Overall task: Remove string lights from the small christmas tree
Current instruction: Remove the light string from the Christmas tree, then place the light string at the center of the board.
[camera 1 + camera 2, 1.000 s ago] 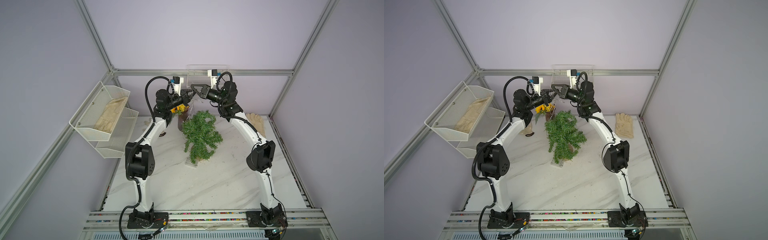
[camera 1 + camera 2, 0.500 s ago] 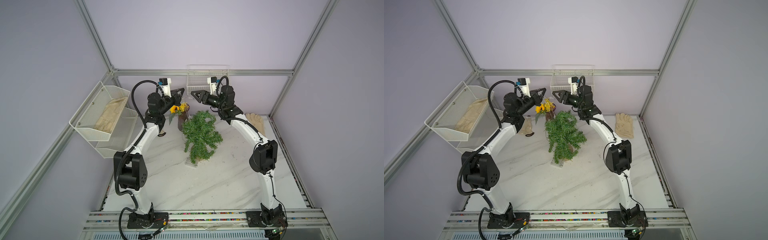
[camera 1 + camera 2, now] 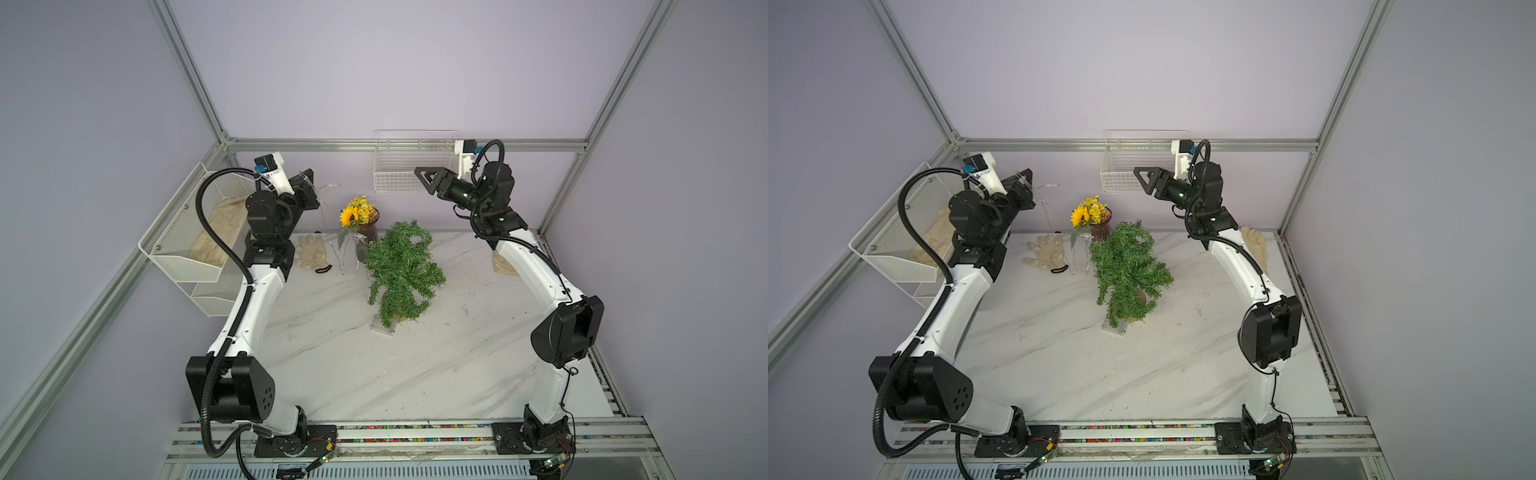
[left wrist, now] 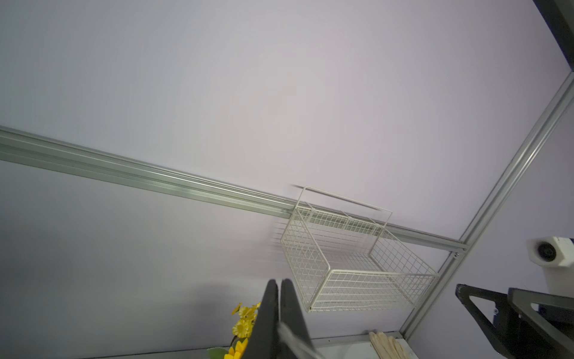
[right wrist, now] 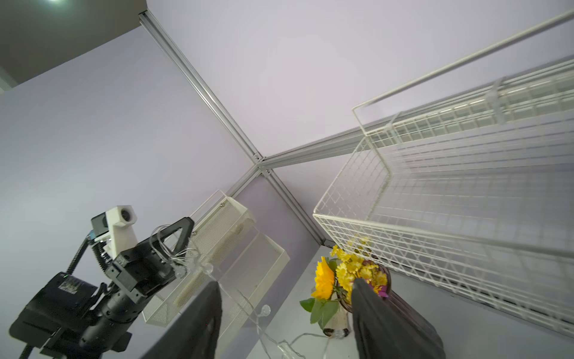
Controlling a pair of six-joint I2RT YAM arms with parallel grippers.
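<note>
Clear string lights [image 5: 265, 310], barely visible, hang from the pinched-shut left claw [image 4: 279, 283]; right claw [image 5: 285, 283] gapes empty.

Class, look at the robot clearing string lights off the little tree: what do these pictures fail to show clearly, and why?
Whether any string lights run through the small christmas tree: the strand is too thin and clear in both top views, and branches cover it.
The exact pinch point in the left gripper: the left wrist view's edge cuts the grip off, and the strand is blurred.
The glove behind the right arm: the arm covers part of it in a top view.
</note>
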